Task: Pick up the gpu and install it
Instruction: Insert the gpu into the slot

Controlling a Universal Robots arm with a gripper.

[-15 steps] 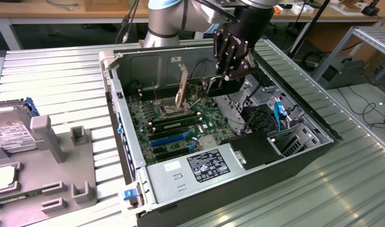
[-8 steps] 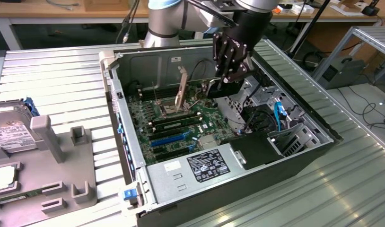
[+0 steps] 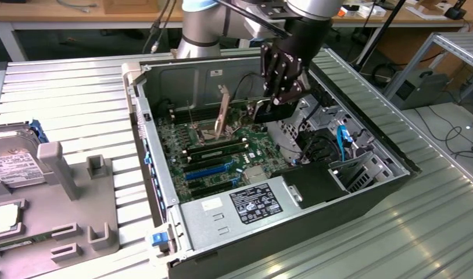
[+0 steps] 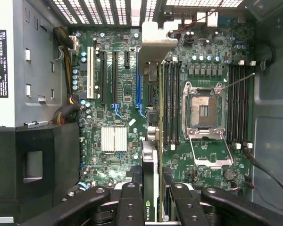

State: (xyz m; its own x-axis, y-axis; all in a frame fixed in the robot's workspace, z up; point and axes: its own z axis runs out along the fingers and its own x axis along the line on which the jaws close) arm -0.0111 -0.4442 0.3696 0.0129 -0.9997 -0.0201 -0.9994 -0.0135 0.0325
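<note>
Exterior view: the gripper (image 3: 283, 100) hangs inside the open case (image 3: 391, 174), its fingers closed on the gpu (image 3: 261, 114). The card is held on edge. Its long axis runs from the fingers towards 9 o'clock and ends at the bracket (image 3: 221, 111), which stands upright well short of the case's rear wall. The motherboard (image 3: 221, 157) lies below the card, with the blue slot (image 3: 209, 171) at about 7 o'clock from the gripper. The power supply (image 3: 244, 203) is at 6 o'clock, and a blue cable (image 3: 342, 139) at 4 o'clock is well apart from the card. The hard drive (image 3: 11, 160) sits outside the case at 9 o'clock. Wrist view: the gripper (image 4: 153, 190) has a finger on each face of the gpu (image 4: 150, 157), which shows edge-on. The card's axis is parallel to the slots and points at the bracket (image 4: 153, 40) and the rear grille. Its edge falls between the blue slot (image 4: 138, 80) and the memory slots (image 4: 172, 103), just on the memory side. Judgement: the card is aligned in direction but offset sideways from the slot. I cannot tell whether the connector touches the board. A thin red wire (image 4: 198, 21) crosses near the bracket. The CPU socket (image 4: 203, 110) is beyond the memory slots, apart from the card.
</note>
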